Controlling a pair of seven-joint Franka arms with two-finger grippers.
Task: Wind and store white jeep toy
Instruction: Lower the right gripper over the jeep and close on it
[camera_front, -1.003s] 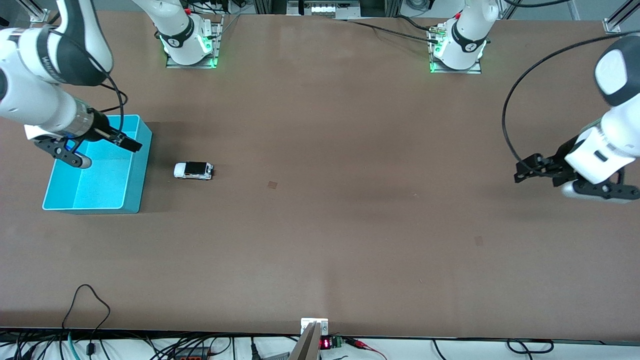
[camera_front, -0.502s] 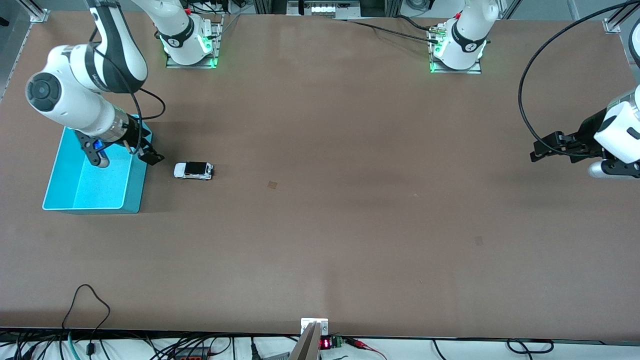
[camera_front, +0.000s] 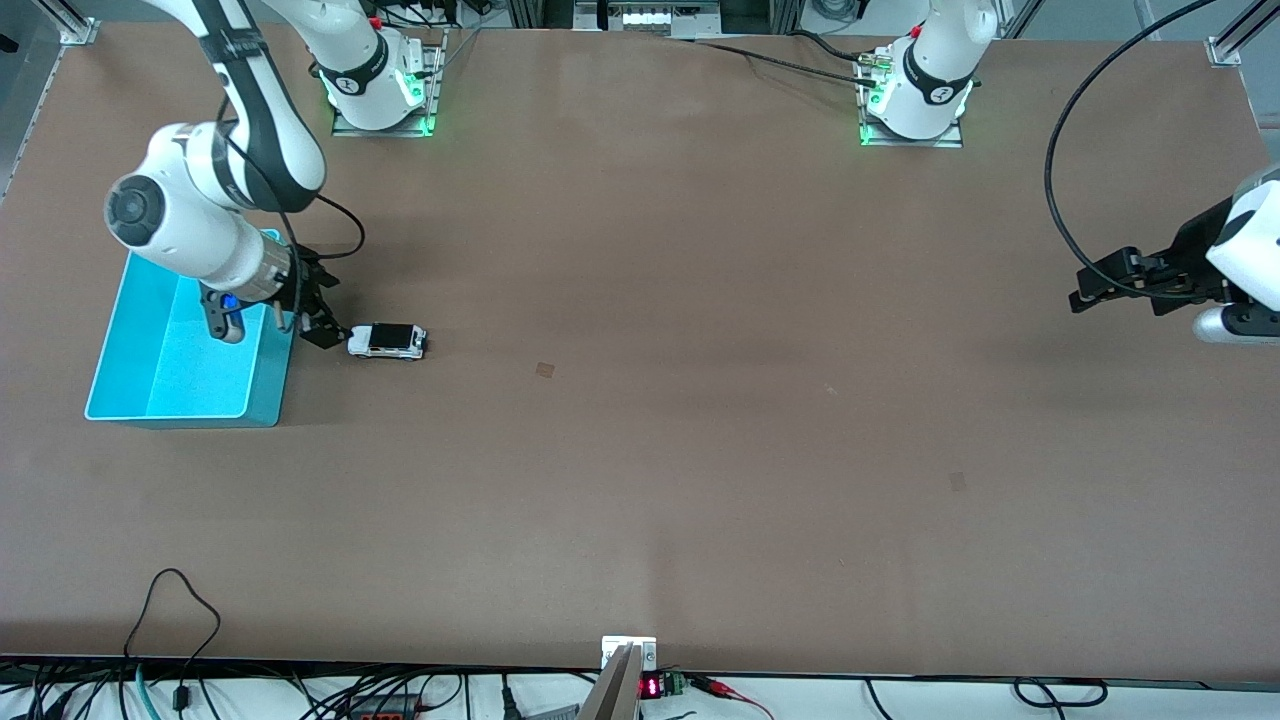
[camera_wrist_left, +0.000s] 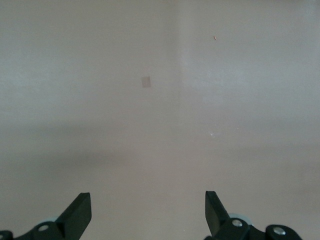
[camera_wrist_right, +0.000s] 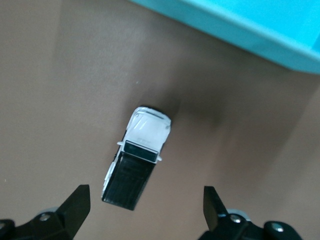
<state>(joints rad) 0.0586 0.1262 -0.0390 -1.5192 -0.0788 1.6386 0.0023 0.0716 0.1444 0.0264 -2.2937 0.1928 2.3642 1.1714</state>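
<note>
The white jeep toy (camera_front: 387, 341) (camera_wrist_right: 142, 150), white with a black roof, stands on the brown table beside the turquoise bin (camera_front: 272, 385). My right gripper (camera_front: 322, 312) (camera_wrist_right: 145, 192) hangs open well above the table between the bin's wall and the jeep. In the right wrist view the jeep's black end lies between the spread fingertips, untouched. My left gripper (camera_front: 1088, 288) (camera_wrist_left: 147, 197) is open over bare table at the left arm's end and holds nothing.
The bin (camera_wrist_right: 240, 25) holds nothing. A small square patch (camera_front: 544, 369) (camera_wrist_left: 146, 81) marks the tabletop near the middle. Cables and a small display (camera_front: 650, 687) run along the table's edge nearest the front camera.
My right arm swung from over the bin across its wall and down toward the jeep. My left arm drew a little toward its end of the table. The jeep has not moved.
</note>
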